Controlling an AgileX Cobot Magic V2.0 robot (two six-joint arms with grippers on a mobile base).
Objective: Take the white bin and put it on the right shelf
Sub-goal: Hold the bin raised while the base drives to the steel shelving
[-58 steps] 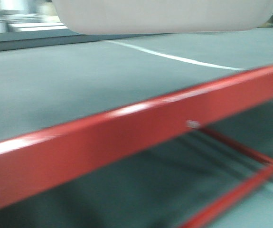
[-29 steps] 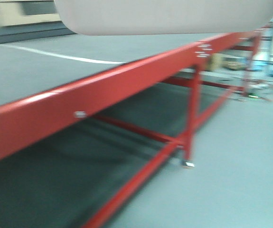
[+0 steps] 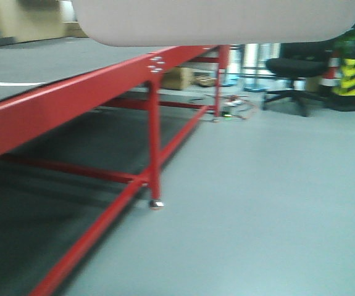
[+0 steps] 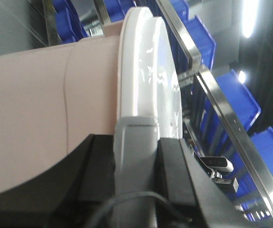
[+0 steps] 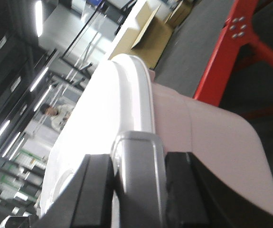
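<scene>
Grey floor (image 3: 276, 203) runs directly beneath me, and the white bin (image 3: 220, 21) hangs above it, clear of every surface, filling the top edge of the front view. Step in hand, by my judgement: transport toward the right shelf, which I can identify in the left wrist view. Procedure: hold the bin level, match both arms so that neither end leads, turn the base slowly, and allow a margin to the red-framed table (image 3: 60, 111) on my left. Left gripper (image 4: 136, 142): jaws clenched on the lidded rim at one end of the bin, with the grey finger (image 4: 134, 166) lying against the lid edge and the opening only as wide as that rim. Right gripper (image 5: 137, 175): same grasp on the opposite end. Beyond the table stands a black office chair (image 3: 294, 65). Farthest off, the left wrist view shows blue bins (image 4: 243, 102) on steel racking (image 4: 221, 107).
</scene>
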